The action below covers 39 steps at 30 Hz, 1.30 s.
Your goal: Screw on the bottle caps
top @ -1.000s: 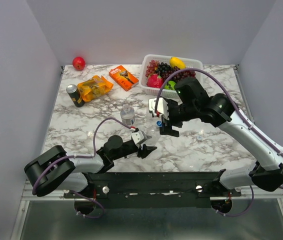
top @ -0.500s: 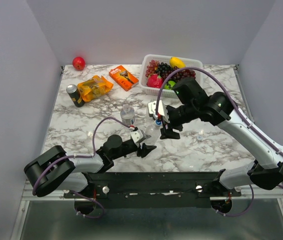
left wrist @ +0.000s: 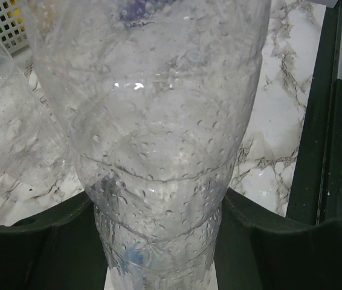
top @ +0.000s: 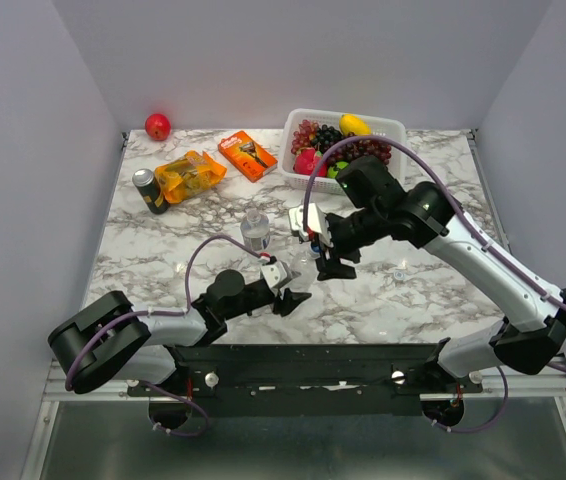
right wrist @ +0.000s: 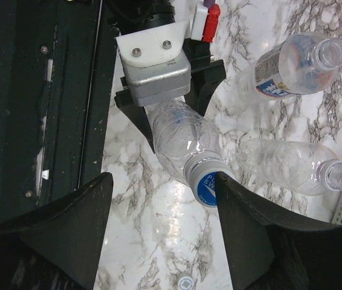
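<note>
Count: three clear plastic water bottles. Your left jaws are clamped on the body of one held bottle (right wrist: 177,136), which has a round blue plastic cap (right wrist: 208,186) on its neck. Your right jaws stand apart with that cap between them. The labelled bottle (right wrist: 283,69) and the plain bottle (right wrist: 286,166) are uncapped. One whitish cap (right wrist: 186,282) lies loose on the marble table (right wrist: 153,241).

- Clear bottle (right wrist: 180,142): base clamped in the left gripper (right wrist: 171,106), blue cap (right wrist: 207,186) on its mouth, between the spread fingers of the right gripper (right wrist: 165,178).
- Labelled bottle (right wrist: 286,66) and plain bottle (right wrist: 292,166): uncapped, just beyond the left gripper.
- Whitish cap (right wrist: 185,282): lying loose.
</note>
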Motion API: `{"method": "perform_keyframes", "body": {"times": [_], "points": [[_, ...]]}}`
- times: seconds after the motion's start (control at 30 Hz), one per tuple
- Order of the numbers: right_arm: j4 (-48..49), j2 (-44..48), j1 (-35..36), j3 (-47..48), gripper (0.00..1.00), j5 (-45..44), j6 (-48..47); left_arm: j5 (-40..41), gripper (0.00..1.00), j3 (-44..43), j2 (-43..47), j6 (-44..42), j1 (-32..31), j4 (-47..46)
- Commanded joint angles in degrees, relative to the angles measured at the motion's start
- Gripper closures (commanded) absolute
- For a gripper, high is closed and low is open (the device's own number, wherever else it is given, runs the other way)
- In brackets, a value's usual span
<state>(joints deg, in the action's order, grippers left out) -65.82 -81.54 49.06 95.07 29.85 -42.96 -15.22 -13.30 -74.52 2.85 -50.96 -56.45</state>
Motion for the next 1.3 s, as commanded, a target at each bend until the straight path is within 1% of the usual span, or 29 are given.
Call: {"method": "perform_keyframes", "body": {"times": [0.0,0.17,0.23,0.5,0.63,0.7,0.73,0.77,0.83,0.87,0.97,1.07,1.27], "points": [[-1.41,-1.61,0.42,-1.11,0.25,-0.14,0.86,0.1,1.0,0.64,1.4,-2.32,-0.02,-6.75],[-1.24,-0.99,0.42,-1.99,0.25,-1.37,2.53,0.99,1.0,1.87,1.57,-2.59,0.07,-7.45],[-0.19,-0.64,0.42,-2.6,0.26,-2.07,4.19,1.25,1.0,2.14,1.75,-2.5,0.07,-7.71],[0.87,-0.82,0.42,-2.96,0.3,-2.25,5.96,0.63,1.0,2.14,1.57,-2.5,-0.02,-7.89],[0.78,-0.38,0.42,-0.42,0.31,-2.77,6.39,0.72,1.0,2.05,1.66,-2.59,-0.02,-7.1],[1.57,0.85,0.34,1.87,0.29,-2.95,6.66,0.46,1.0,2.31,1.75,-2.59,-0.02,-6.75],[1.75,1.38,0.42,2.22,0.25,-2.95,6.4,0.37,1.0,2.4,1.75,-2.59,0.07,-6.75],[2.01,2.51,0.42,1.79,0.19,-3.47,6.22,0.2,1.0,2.4,1.75,-2.59,-0.02,-6.66],[3.24,3.66,0.42,0.48,0.14,-3.83,4.22,0.02,1.0,2.23,1.66,-2.5,0.07,-6.57],[3.77,4.28,0.42,-0.75,0.09,-4.44,3.42,-0.07,1.0,2.05,1.57,-2.59,-0.02,-6.57],[7.72,6.39,0.43,-5.5,0.02,-5.24,0.96,-0.68,1.0,1.7,1.57,-2.41,-0.02,-6.05],[10.18,6.74,0.69,-7.35,0.0,-5.58,-0.81,-1.56,1.0,1.08,1.83,-1.71,0.07,-4.91],[13.7,5.43,1.91,-8.84,0.0,-7.69,-1.95,-3.5,1.0,0.12,1.66,-1.01,0.07,-3.59]]}}
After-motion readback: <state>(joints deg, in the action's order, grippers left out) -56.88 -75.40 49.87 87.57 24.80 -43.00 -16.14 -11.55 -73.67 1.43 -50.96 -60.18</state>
